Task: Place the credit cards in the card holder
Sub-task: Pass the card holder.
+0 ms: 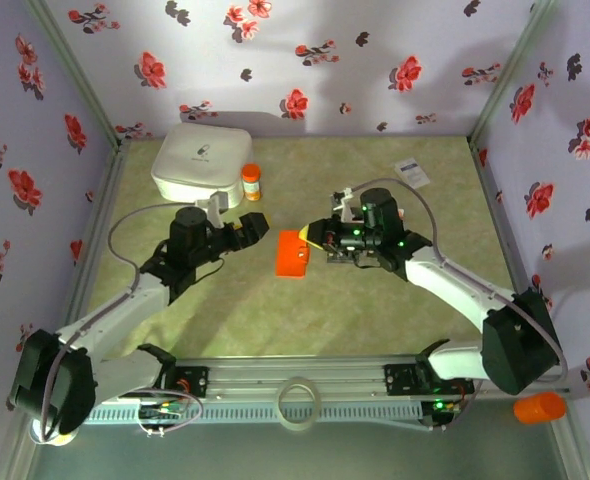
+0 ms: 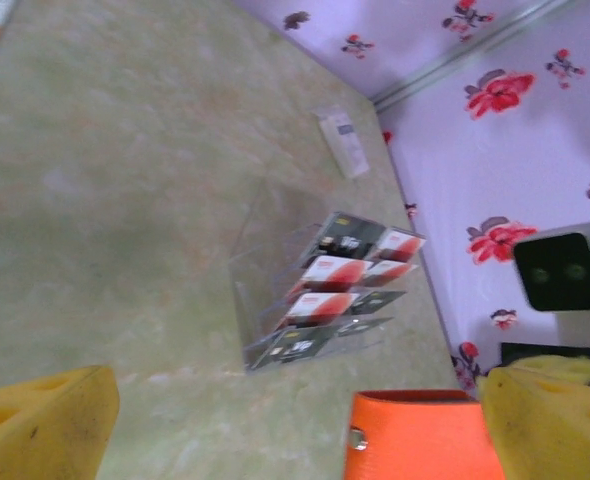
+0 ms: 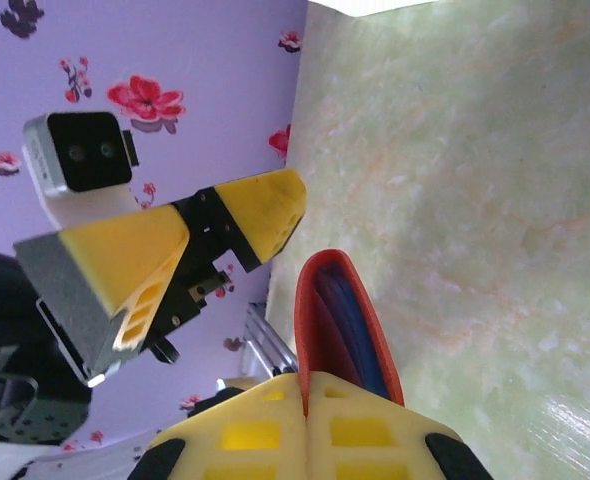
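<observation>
While the right fingers (image 3: 305, 400) clamp the card holder (image 1: 291, 254) over the desk (image 1: 275, 330) centre, the left fingers (image 1: 253, 230) stand open beside it; credit cards (image 2: 340, 290) sit in a clear rack (image 2: 258, 262), apparently none inserted yet.

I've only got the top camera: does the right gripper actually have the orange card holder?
Observer: Yes; the right gripper is shut on one end of the card holder.
Operator: Is the holder open?
Observer: Partly; its mouth gapes and blue lining shows inside.
Operator: Where are the cards?
Observer: The credit cards sit tiered in a clear stand ahead of the left gripper, whose jaws stand open.
</observation>
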